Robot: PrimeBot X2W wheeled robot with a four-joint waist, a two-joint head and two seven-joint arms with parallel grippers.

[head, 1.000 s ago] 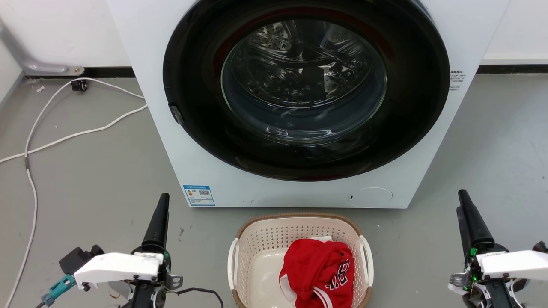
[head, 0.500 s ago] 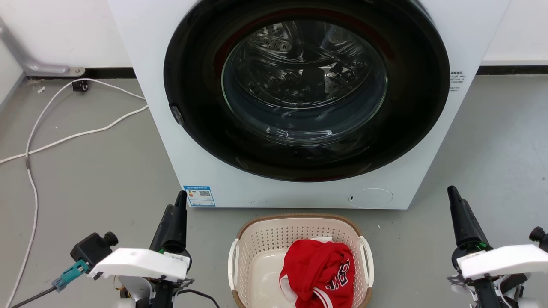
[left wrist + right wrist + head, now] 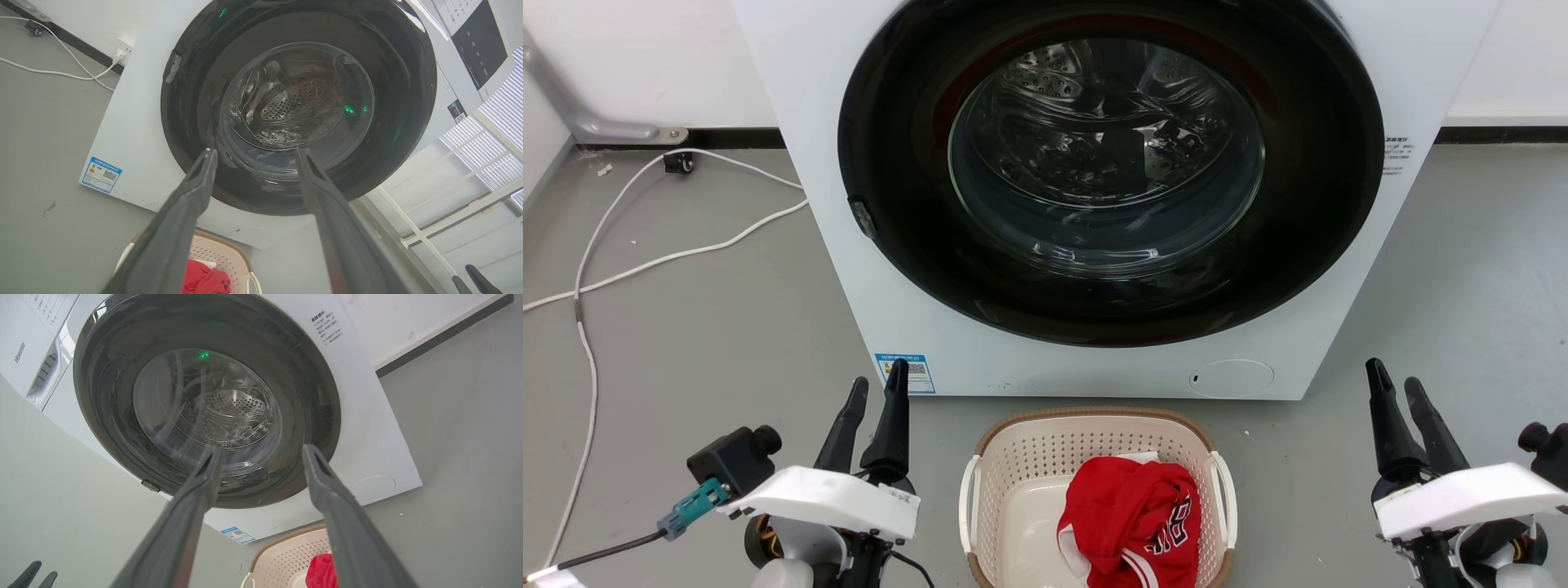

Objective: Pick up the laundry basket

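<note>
Still open: left claw [image 3: 878, 374] and right claw [image 3: 1391, 373]
Spread apart, they flank the laundry basket [image 3: 1029, 457], neither touching it yet.

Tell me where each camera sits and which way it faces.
Head view: on the head, facing forward-down at washer and basket; left gripper, right gripper at bottom corners.
Left wrist view: on left wrist, facing the washer door between its own open fingers.
Right wrist view: same from the right, own fingers open.
All share washer, basket, red cloth.
</note>
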